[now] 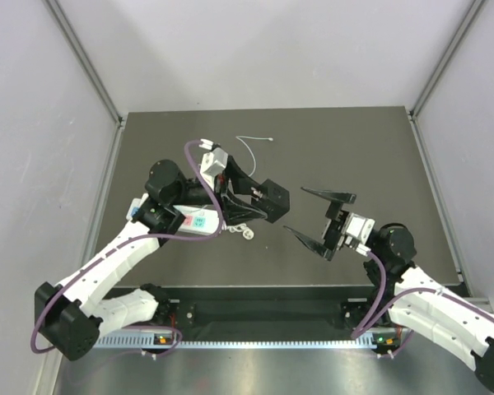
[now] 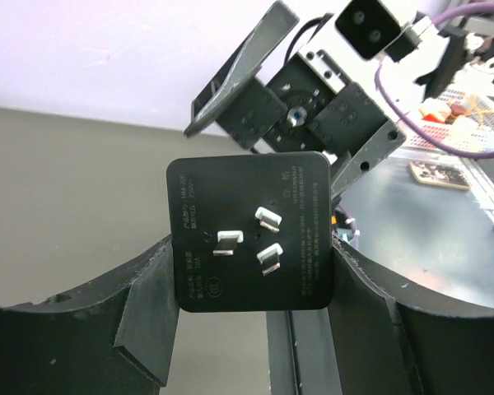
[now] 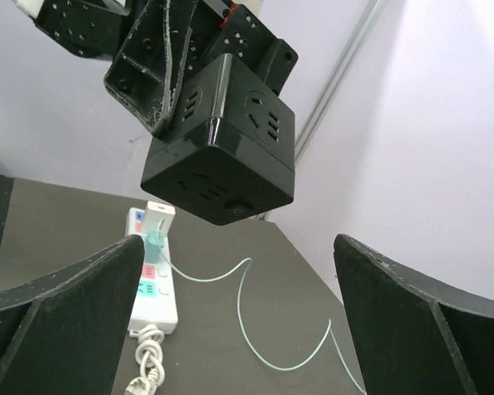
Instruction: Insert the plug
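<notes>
— What has the left tool [image 1: 262,200] got?
— It's clamped on the plug [image 2: 251,230], a black cube held up off the worktop [image 1: 354,148] near the middle, its three prongs [image 2: 268,219] facing the wrist.
— And the right tool [image 1: 295,210]?
— Spread wide with nothing in it, just right of the plug. The white power strip [image 1: 199,220] lies to the left, under the left arm [image 1: 107,263].

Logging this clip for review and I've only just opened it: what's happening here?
The left gripper is shut on the plug, a black cube, and holds it up off the table. Its prongs face the left wrist camera. The right gripper hangs wide open just beside the cube, touching nothing. The white power strip lies on the table below the left arm. The plug is not yet inserted.
</notes>
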